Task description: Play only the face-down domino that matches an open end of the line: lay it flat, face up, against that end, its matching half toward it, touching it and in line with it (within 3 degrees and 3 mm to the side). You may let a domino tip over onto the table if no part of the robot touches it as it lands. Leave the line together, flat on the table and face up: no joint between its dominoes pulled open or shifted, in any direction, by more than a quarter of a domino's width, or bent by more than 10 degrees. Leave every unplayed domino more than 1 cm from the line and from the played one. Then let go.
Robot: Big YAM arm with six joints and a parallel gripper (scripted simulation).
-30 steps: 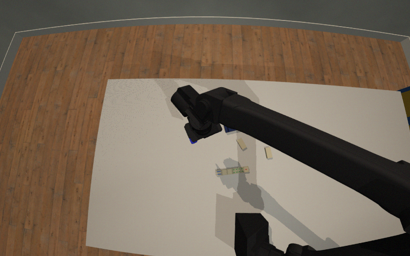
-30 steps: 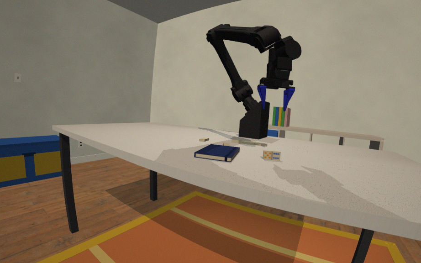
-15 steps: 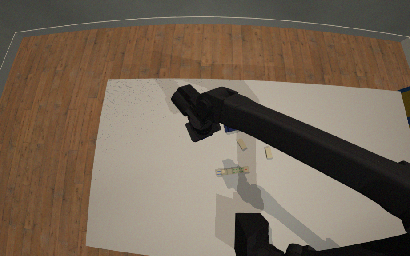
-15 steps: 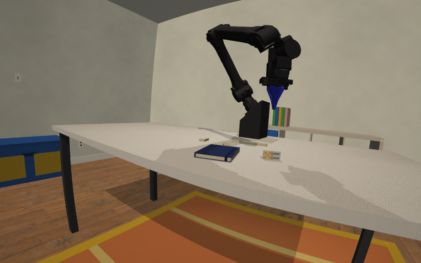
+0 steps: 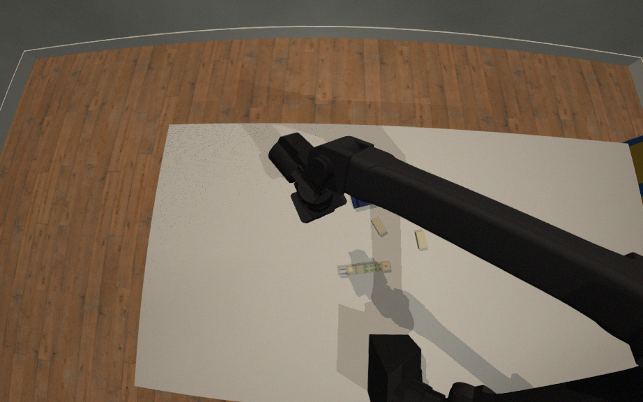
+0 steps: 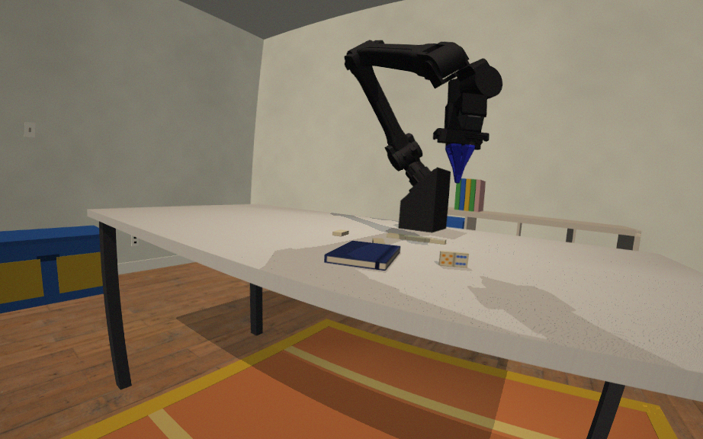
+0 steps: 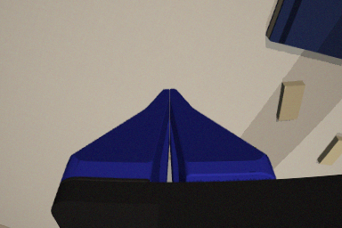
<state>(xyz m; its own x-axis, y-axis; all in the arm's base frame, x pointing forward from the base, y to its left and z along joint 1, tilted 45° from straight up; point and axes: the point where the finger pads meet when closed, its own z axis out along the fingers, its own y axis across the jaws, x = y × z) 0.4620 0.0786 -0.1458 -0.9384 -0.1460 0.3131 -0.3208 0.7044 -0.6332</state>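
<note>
The face-up domino line lies flat mid-table; it also shows in the exterior view. Two plain face-down dominoes lie beyond it, apart from it. My gripper hangs high above the table with its blue fingers shut on nothing. In the top view only its black wrist shows. The fingers hide the line in the wrist view.
A blue notebook lies flat on the table near the dominoes, partly under my arm in the top view. The arm's base stands at the table's far edge. A blue cabinet stands on the floor.
</note>
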